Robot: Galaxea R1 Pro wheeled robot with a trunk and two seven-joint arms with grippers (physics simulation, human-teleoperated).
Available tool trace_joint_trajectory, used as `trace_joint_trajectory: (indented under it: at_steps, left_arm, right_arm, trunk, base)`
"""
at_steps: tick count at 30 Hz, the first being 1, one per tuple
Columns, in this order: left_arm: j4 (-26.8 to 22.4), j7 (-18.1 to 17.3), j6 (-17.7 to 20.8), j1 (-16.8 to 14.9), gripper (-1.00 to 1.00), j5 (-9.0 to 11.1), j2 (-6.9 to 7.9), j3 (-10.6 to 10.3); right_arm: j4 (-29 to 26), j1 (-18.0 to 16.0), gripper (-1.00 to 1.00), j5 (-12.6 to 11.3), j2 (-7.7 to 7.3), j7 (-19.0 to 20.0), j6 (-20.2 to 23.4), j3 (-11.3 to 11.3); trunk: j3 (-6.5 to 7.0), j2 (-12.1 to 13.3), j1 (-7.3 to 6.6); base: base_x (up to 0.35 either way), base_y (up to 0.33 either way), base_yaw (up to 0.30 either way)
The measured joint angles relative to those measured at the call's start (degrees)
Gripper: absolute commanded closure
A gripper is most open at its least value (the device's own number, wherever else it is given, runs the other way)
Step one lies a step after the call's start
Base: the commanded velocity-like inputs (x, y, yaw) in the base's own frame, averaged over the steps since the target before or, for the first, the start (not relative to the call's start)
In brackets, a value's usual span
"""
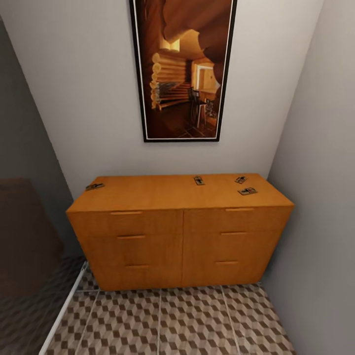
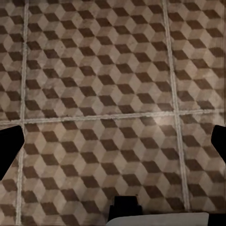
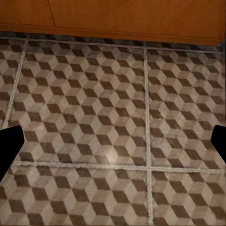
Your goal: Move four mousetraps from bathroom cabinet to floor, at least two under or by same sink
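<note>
Four mousetraps lie on the flat top of the cabinet (image 1: 180, 231): one mousetrap (image 1: 94, 186) at the far left edge, another (image 1: 198, 180) right of the middle near the back, and two close together at the right, one (image 1: 241, 179) toward the back and one (image 1: 247, 191) nearer the front. They look like small dark plates; their wire parts are too blurred to make out. The cabinet stands against the wall under a framed picture (image 1: 183, 69), on the patterned floor (image 1: 162, 323). The left gripper (image 2: 113, 141) hangs wide open over bare tiles, and the right gripper (image 3: 113, 141) is also spread wide over tiles near the cabinet's base.
</note>
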Motion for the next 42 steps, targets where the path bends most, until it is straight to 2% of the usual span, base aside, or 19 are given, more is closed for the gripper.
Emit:
trace_joint_trajectory:
  at_steps: [11, 42]
  left_arm:
    - [-0.01, 0.00, -0.08, -0.02, -1.00, 0.00, 0.01, 0.00]
    - [0.03, 0.00, -0.10, 0.02, -1.00, 0.00, 0.01, -0.01]
  right_arm:
    - [-0.01, -0.01, -1.00, 0.00, 0.00, 0.03, -0.01, 0.06]
    - [0.02, -0.01, -1.00, 0.00, 0.00, 0.03, -0.01, 0.11]
  trunk:
    - [0.00, 0.00, 0.02]
    - [0.00, 0.00, 0.03]
  base:
    - [0.172, -0.119, 0.000]
    - [0.006, -0.003, 0.000]
